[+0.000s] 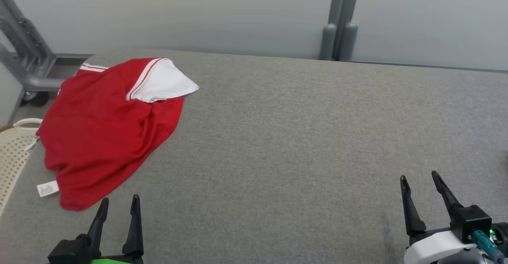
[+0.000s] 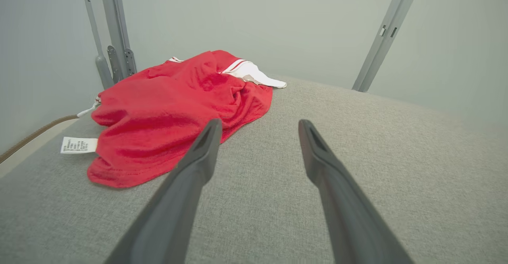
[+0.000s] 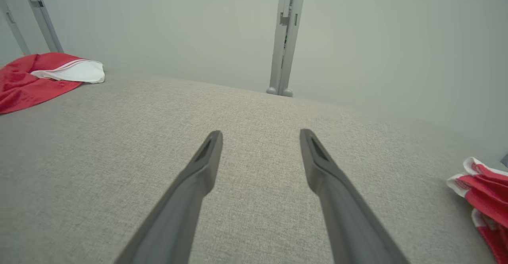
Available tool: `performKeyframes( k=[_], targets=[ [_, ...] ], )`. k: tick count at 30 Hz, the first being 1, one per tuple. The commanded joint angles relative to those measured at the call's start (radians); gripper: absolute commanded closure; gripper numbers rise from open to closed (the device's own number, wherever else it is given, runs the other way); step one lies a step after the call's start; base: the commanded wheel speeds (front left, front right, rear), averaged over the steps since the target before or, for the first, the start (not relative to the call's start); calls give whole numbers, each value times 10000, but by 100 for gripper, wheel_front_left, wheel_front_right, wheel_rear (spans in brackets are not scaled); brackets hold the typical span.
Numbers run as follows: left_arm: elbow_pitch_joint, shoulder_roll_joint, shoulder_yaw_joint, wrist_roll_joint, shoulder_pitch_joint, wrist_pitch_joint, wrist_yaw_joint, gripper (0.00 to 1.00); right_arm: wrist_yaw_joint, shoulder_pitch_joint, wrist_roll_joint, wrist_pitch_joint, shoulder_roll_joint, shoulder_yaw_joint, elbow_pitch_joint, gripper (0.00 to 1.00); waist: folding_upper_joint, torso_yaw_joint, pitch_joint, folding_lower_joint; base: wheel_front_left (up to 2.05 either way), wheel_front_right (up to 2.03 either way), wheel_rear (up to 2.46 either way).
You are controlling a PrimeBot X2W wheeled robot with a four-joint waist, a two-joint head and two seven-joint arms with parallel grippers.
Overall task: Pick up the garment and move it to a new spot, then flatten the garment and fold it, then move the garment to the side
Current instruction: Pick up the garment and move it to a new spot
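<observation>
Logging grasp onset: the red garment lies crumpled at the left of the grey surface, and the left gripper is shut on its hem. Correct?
No. The left gripper is open and holds nothing, as the left wrist view shows. The red garment does lie crumpled at the left of the grey surface.

Even, soft, bright light; faint shadows; no glare; sharp focus; wide-angle bending in wrist views
</observation>
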Motion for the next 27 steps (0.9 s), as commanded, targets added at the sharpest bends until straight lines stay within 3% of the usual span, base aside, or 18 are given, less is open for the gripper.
performKeyframes(
  k=[1,8,13,20,27],
  targets=[
    [-35,10,81,36,70,-33,-22,0,-14,56,54,-42,11,110,-14,0,22,1310,-59,0,0,0,0],
    [-20,154,491,-50,629,-31,-21,0,-14,-362,92,-39,130,924,274,0,22,3364,-221,0,0,0,0],
    [-308,-68,992,-129,912,-31,78,0,-14,-808,135,-37,69,1609,528,0,22,3474,-58,0,0,0,0],
    [-447,-291,1030,-125,676,-31,36,0,-14,-827,191,-38,-112,1639,397,0,22,3503,346,0,0,0,0],
    [-35,-396,570,-591,-738,-31,-8,0,-14,-1063,-192,-36,-612,1469,-81,0,22,3427,1919,0,0,0,0]
  ],
)
